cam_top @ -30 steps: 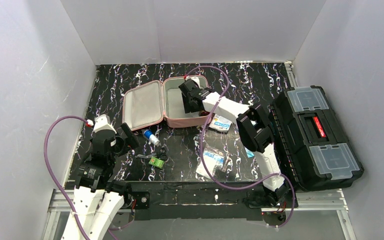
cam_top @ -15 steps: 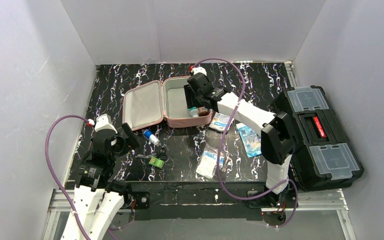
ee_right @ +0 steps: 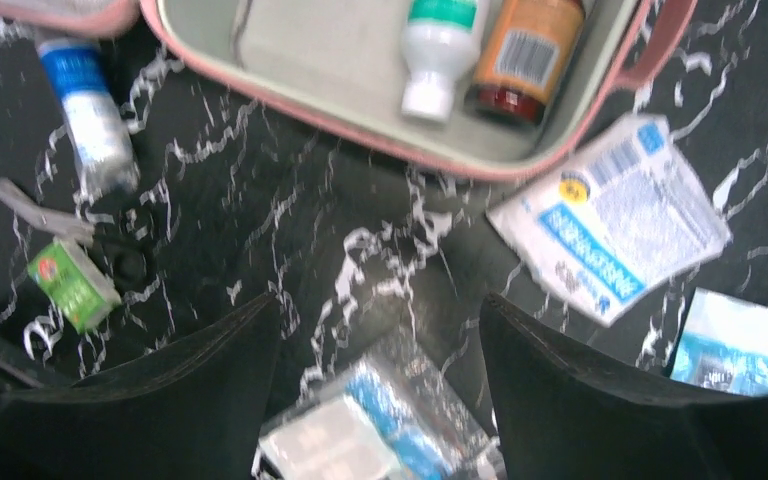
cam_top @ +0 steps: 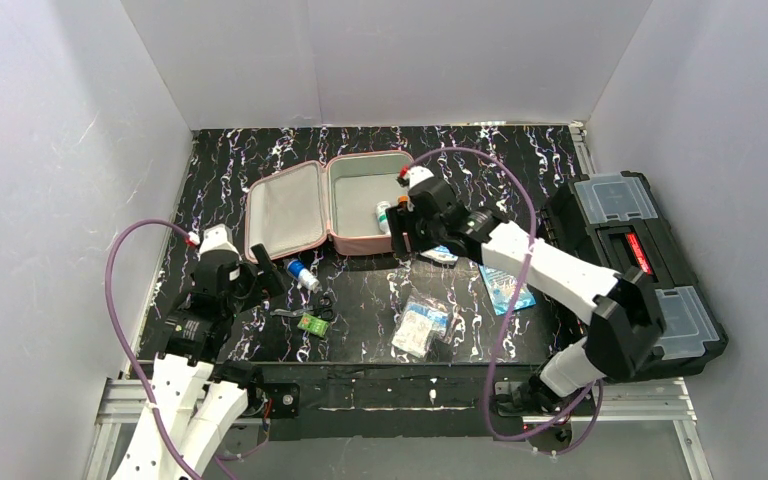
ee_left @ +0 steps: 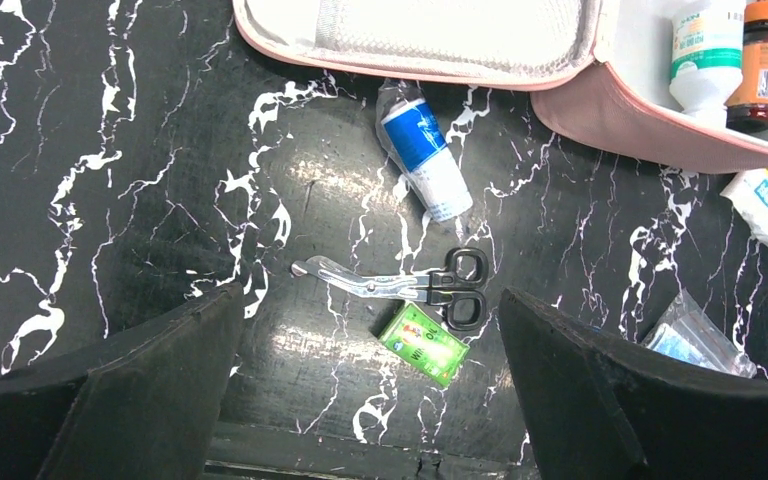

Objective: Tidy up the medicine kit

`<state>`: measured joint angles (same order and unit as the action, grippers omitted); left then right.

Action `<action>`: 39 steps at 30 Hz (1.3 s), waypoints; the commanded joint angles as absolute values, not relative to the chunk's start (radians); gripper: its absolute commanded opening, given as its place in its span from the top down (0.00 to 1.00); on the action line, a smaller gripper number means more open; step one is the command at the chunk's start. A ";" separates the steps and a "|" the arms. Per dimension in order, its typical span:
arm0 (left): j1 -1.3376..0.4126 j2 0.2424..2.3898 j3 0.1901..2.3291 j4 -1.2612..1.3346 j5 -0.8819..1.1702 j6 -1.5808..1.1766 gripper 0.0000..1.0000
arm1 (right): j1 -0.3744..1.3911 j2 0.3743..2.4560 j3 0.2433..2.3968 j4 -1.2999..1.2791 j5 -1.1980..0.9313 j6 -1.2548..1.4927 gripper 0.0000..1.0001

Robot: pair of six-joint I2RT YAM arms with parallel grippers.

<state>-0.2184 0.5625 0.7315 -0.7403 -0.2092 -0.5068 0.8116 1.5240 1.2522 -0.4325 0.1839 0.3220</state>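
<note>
medicine kit (ee_right: 310, 50) open | inside: white bottle (ee_right: 438, 50), amber bottle (ee_right: 522, 50)

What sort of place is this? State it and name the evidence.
Probably a robot lab test cell: plain white partition walls enclose a black white-veined marble-pattern tabletop, and two white-and-black robot arms are mounted on its aluminium frame.

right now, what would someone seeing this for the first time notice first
The open pink medicine kit stands out at the back middle of the black marbled table, with a white bottle and a brown bottle side by side in its right half. Next comes the big black toolbox at the right edge. Then the scissors, green box and a white-and-blue packet, loose in front of the kit.
</note>
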 commanded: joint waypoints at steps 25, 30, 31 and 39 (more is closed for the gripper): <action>-0.222 0.588 0.730 -0.691 0.041 -0.385 0.00 | 0.836 1.611 1.379 -0.398 0.126 0.515 0.20; -0.222 0.572 0.732 -0.692 0.031 -0.385 0.00 | 0.850 1.719 1.507 -0.410 0.031 0.473 0.21; -0.222 0.567 0.733 -0.696 0.023 -0.387 0.01 | 0.861 1.736 1.517 -0.399 0.006 0.457 0.21; -0.221 0.506 0.747 -0.742 -0.187 -0.456 0.01 | 0.941 1.915 1.665 -0.397 -0.119 0.358 0.21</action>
